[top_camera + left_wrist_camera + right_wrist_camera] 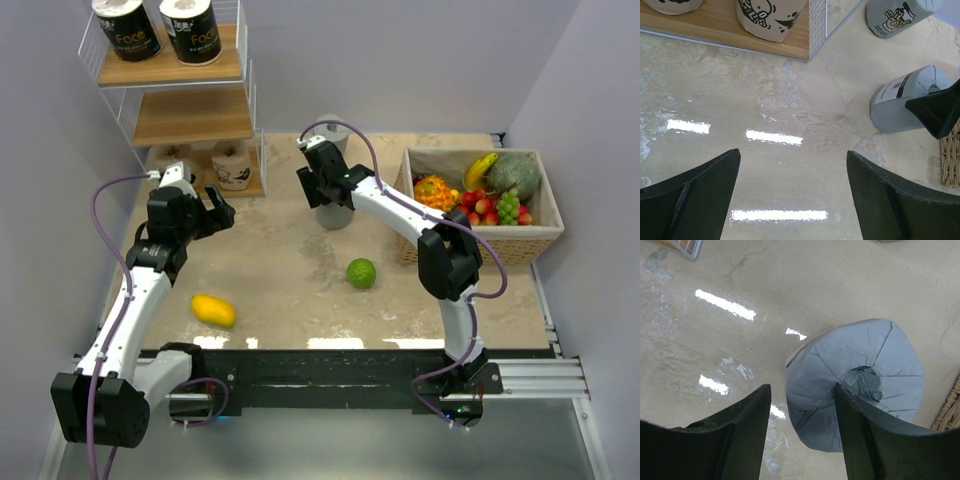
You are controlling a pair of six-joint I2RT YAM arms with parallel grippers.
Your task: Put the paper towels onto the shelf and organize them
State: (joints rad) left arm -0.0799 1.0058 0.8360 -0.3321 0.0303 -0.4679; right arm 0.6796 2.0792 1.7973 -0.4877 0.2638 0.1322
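The left arm (pixel 130 310) and right arm (pixel 395 210) wear white shells between chunky black joint housings. A purple cable (pixel 95 210) loops alongside each, running up from the black rail (pixel 330 375) that carries their black bases. The fingers (pixel 695 200) are matte black, broad wedges narrowing toward the tips.

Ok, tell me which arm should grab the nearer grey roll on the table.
Right. The right gripper sits over that grey roll, jaws apart astride its rim. The left gripper hangs open and empty by the shelf, farther from the roll.
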